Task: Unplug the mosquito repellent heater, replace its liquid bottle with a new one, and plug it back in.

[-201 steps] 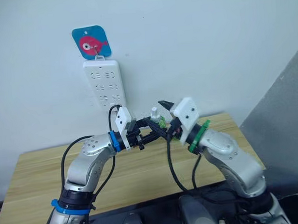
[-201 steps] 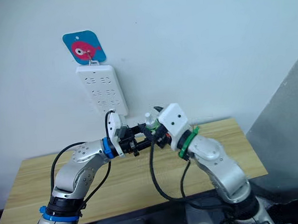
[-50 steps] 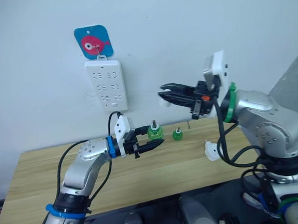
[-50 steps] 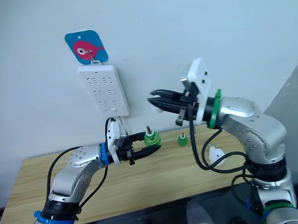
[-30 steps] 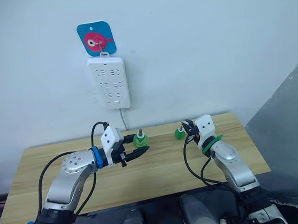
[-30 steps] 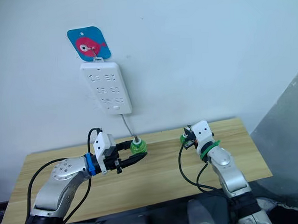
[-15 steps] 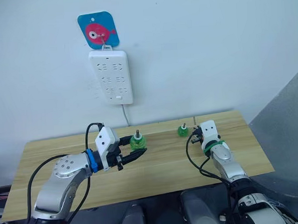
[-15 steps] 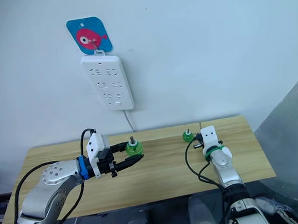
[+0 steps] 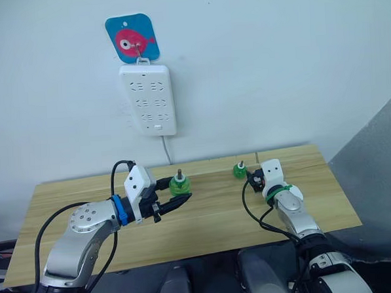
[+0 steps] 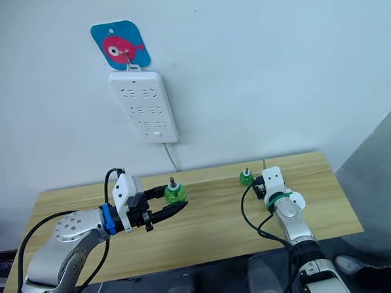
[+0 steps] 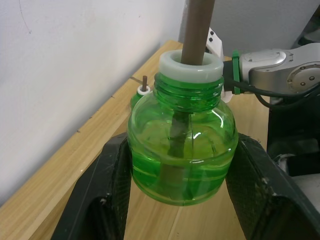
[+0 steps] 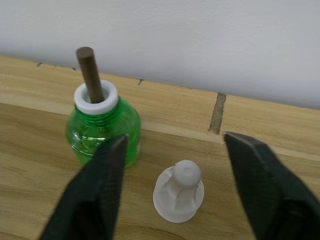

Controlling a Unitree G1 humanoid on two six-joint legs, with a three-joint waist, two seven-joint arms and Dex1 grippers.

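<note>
I'm seeing my left gripper [image 9: 175,199] clamping a green bottle [image 9: 179,185] between its two black fingers [image 11: 112,180], holding it upright above the wooden table [image 9: 212,218]; a brown wick is sticking up out of the bottle's white collar. My right gripper [image 12: 172,165] is sitting low over the table near its back edge with its fingers spread wide and gripping nothing. Between those fingers a small white cap [image 12: 178,197] is standing on the wood, and a second green bottle [image 12: 102,130] with its own wick is standing just beside the cap, at about 10 o'clock from it, partly behind one finger. In the head view this second bottle is at about 3 o'clock from the held one, well apart from it. On the wall at roughly 12 o'clock from my left gripper a white power strip [image 9: 148,100] is hanging under a blue tag with a pink fish [image 9: 132,37], its cord dropping toward the table. The white mosquito repellent heater is on the table, partly hidden by my right arm
</note>
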